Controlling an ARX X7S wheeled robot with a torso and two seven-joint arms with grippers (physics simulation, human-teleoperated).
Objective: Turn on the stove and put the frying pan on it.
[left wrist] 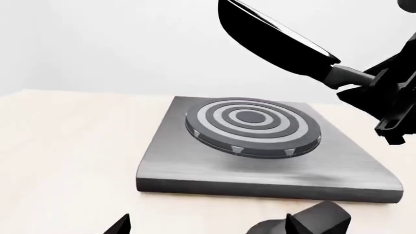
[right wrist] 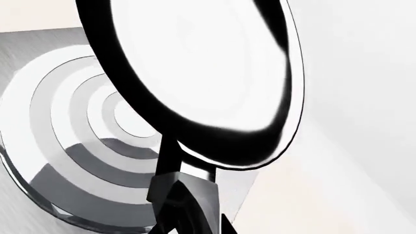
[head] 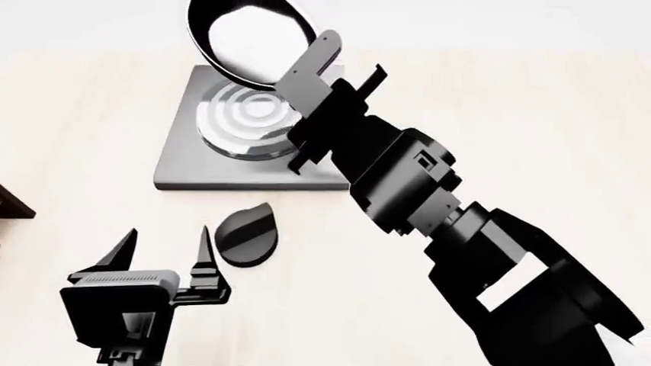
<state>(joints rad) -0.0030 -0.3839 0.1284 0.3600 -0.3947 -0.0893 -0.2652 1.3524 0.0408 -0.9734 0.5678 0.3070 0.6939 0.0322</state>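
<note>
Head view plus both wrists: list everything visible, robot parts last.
stove: 1, grey slab with ringed round burner, on the table ahead of the robot
knob: 1, black, round with a ridge, on the table just in front of the stove
frying pan: 1, black with glossy pale inside, held tilted in the air over the stove's far side
table: 1, pale beige
dark brown object: 1, only a corner shows at the left edge
left gripper: open, near the knob
right gripper: shut on the pan handle
</note>
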